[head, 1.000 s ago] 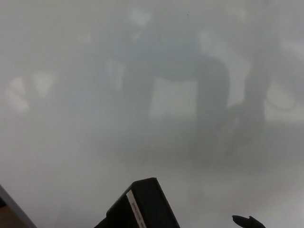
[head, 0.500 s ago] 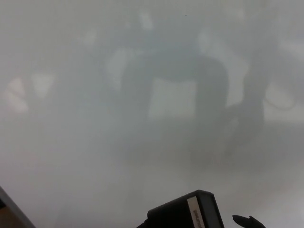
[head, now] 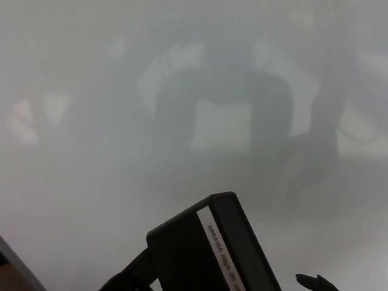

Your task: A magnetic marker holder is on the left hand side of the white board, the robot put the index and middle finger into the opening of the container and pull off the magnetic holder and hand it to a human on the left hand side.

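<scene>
The magnetic marker holder (head: 212,248), a black box with a white label strip along one edge, sits at the bottom centre in front of the whiteboard (head: 194,91), tilted with its top leaning left. A dark part of my left hand (head: 124,282) shows at the holder's lower left corner and carries it. The rest of the hand is cut off by the bottom edge. The holder's opening is hidden.
The whiteboard fills nearly the whole view and shows only blurred grey reflections. Its edge (head: 18,267) runs across the bottom left corner. A small black tip (head: 315,282) pokes in at the bottom right; I cannot tell what it is.
The holder swung right and lower half a second ago. It has now come back left and risen, and looks larger. The black tip at the bottom right has not moved.
</scene>
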Motion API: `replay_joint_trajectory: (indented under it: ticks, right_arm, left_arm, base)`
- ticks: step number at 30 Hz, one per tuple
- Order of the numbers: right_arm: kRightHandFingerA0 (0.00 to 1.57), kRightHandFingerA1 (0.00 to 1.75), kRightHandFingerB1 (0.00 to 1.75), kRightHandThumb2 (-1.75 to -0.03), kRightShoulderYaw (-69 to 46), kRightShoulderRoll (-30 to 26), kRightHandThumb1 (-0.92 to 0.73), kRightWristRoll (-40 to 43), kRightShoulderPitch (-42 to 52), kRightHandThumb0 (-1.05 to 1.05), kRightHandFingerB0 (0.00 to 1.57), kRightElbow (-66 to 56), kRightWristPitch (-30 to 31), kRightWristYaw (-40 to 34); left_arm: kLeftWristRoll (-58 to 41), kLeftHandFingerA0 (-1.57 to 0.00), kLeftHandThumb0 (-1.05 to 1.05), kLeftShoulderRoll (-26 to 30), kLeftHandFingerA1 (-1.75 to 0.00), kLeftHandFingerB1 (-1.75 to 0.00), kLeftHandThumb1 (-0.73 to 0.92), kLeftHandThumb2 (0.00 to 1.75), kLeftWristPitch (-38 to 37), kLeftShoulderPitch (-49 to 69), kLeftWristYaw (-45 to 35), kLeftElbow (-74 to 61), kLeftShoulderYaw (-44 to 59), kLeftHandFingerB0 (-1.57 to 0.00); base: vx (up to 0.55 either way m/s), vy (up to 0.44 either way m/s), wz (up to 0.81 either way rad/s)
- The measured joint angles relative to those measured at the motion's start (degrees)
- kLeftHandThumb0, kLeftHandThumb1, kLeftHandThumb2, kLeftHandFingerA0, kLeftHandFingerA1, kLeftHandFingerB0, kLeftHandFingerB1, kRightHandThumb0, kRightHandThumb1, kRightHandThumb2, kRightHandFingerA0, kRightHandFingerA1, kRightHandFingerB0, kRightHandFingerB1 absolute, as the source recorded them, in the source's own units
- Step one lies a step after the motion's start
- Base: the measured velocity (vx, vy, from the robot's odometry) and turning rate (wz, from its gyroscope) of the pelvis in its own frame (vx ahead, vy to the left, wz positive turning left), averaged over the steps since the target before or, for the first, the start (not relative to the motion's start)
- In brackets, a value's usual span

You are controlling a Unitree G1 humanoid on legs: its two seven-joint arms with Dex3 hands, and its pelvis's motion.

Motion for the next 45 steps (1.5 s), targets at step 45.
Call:
replay_joint_trajectory:
  ticks: [45]
  right_arm:
    - [0.89, 0.53, 0.3, -0.6, 3.2, -0.4, -0.69, -3.5, -1.2, -0.48, 0.25, 1.3, 2.7, -2.8]
  left_arm:
    - [-22.3, -0.37, -0.99, 20.1, -0.38, -0.41, 0.46, 0.86, -1.4, -8.6, -10.3, 24.3, 27.7, -0.28]
  base:
    - [0.0, 0.0, 0.0]
